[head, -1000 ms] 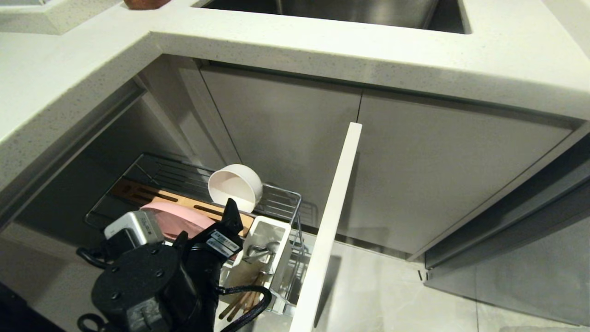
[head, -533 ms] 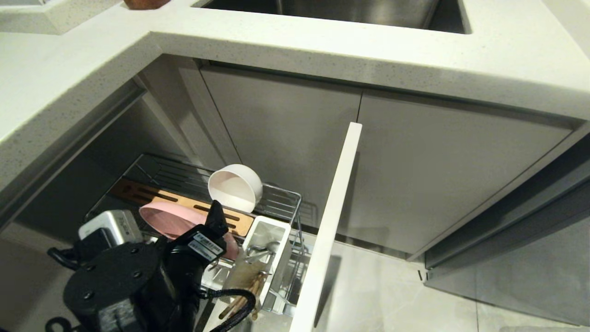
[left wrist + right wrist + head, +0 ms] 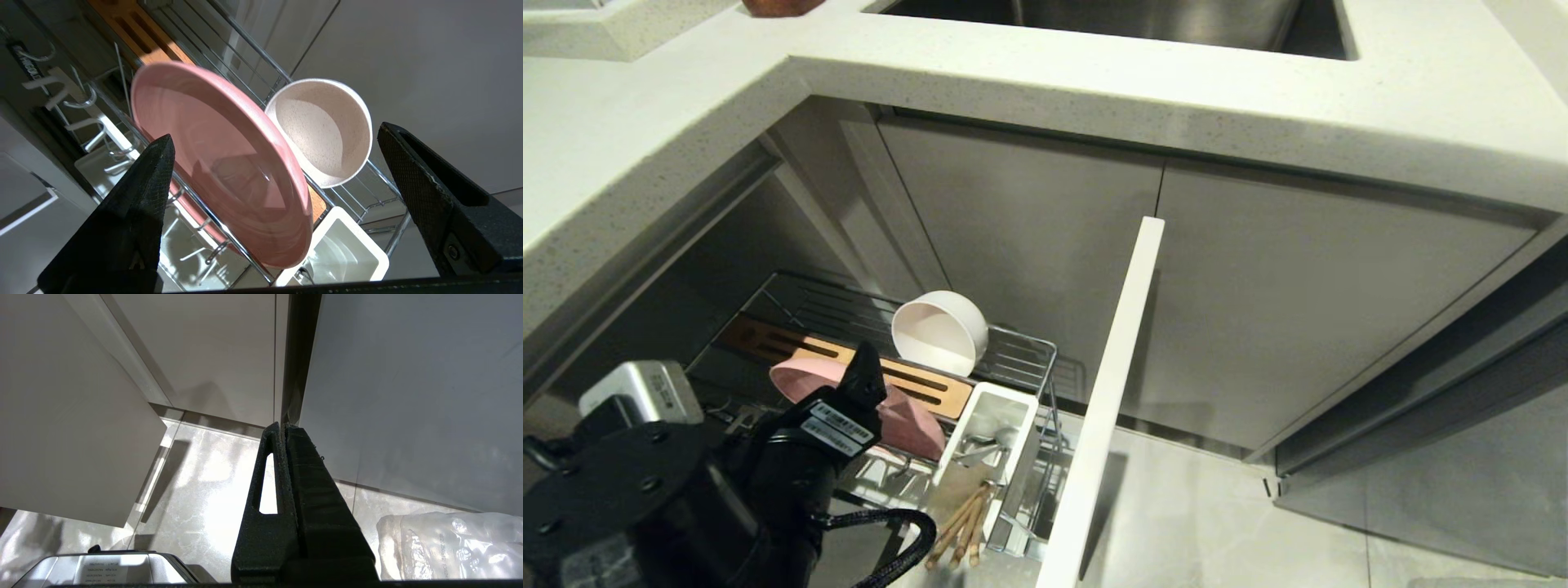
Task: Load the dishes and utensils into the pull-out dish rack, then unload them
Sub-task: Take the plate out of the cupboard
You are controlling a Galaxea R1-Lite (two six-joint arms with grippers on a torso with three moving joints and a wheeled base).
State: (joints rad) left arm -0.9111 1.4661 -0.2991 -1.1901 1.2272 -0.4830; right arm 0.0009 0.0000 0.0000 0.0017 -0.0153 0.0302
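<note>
Now everything sits loaded in the pull-out dish rack: pink plate, bowl, chopsticks; left claw gapes empty, unloading unstarted.

right end effector closed, marble floor

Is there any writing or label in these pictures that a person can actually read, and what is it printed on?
No text here can be read for certain.
White barcode stickers on the left gripper's black body: print too small to read.
Label on the grey box at the right wrist view's edge: blurred lines, unreadable.
Dark tag beside the pull-out dish rack: white letters, too blurred to read.
Clear plastic bag on the floor: faint print, unreadable.
</note>
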